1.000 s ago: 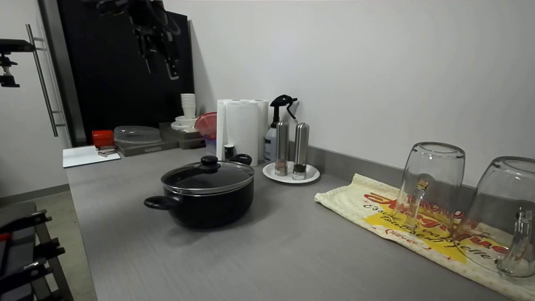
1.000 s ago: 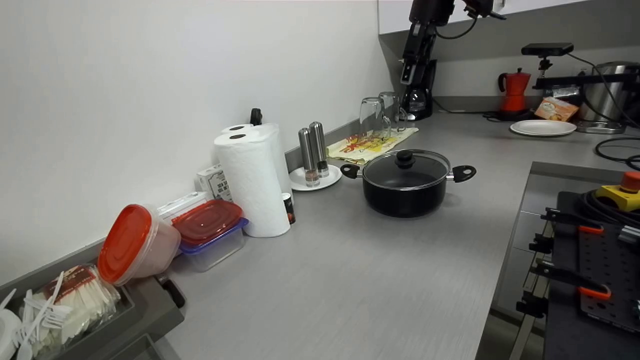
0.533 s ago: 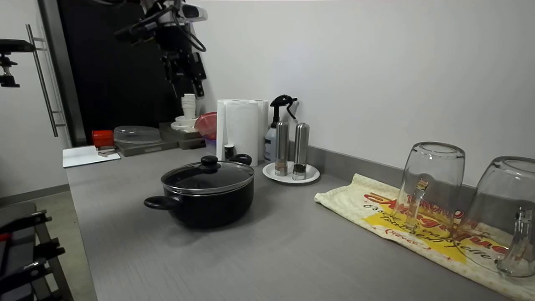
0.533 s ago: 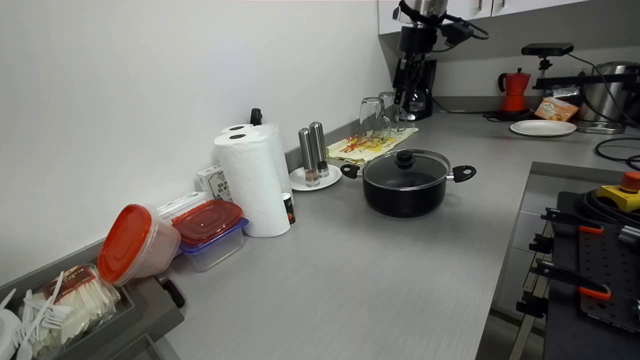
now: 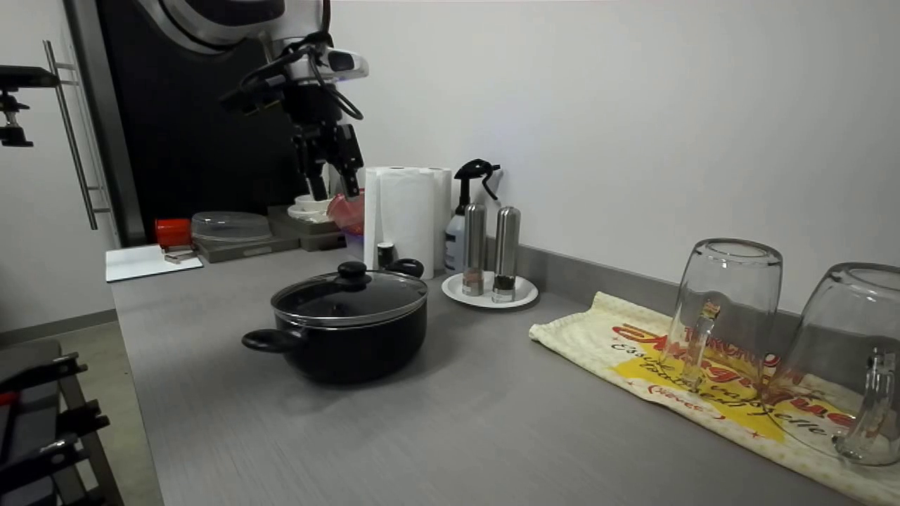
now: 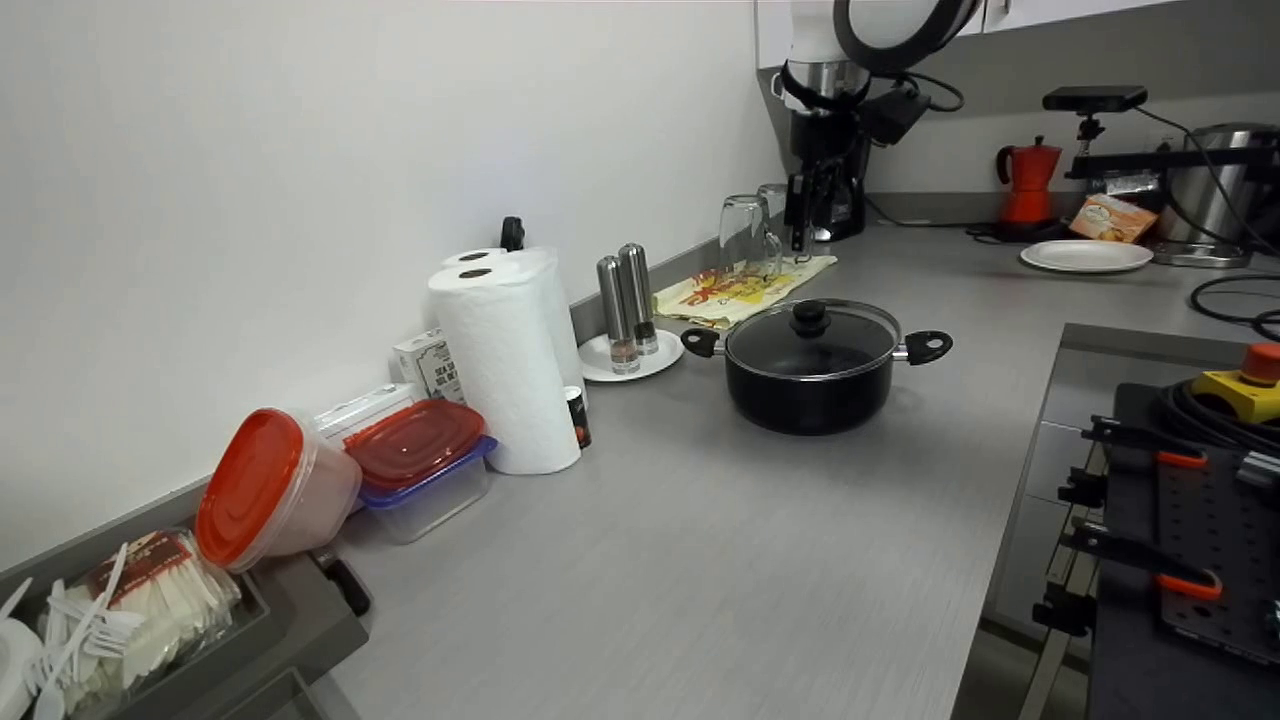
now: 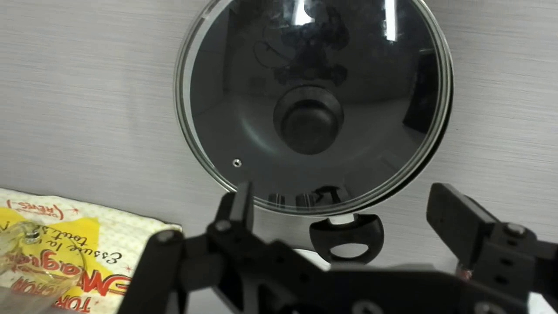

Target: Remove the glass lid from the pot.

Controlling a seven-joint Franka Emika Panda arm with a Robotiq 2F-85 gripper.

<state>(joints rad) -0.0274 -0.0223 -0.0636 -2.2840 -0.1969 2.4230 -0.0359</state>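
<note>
The black pot stands on the grey counter and also shows in an exterior view. The glass lid sits on it, with a metal rim and a black centre knob. In the wrist view the lid fills the upper middle, with its knob above the fingertips and a pot handle partly hidden behind the gripper. My gripper is open and empty, pointing down, well above the lid and apart from it. It also shows in an exterior view.
Paper rolls, a spray bottle and a white plate with two metal mills stand along the wall near the pot. Two upturned glass mugs stand on a printed cloth. Plastic containers lie farther along the wall.
My arm has come down, and the gripper has shifted to the right in an exterior view. The gripper now points more straight down. The pot and lid have not moved.
</note>
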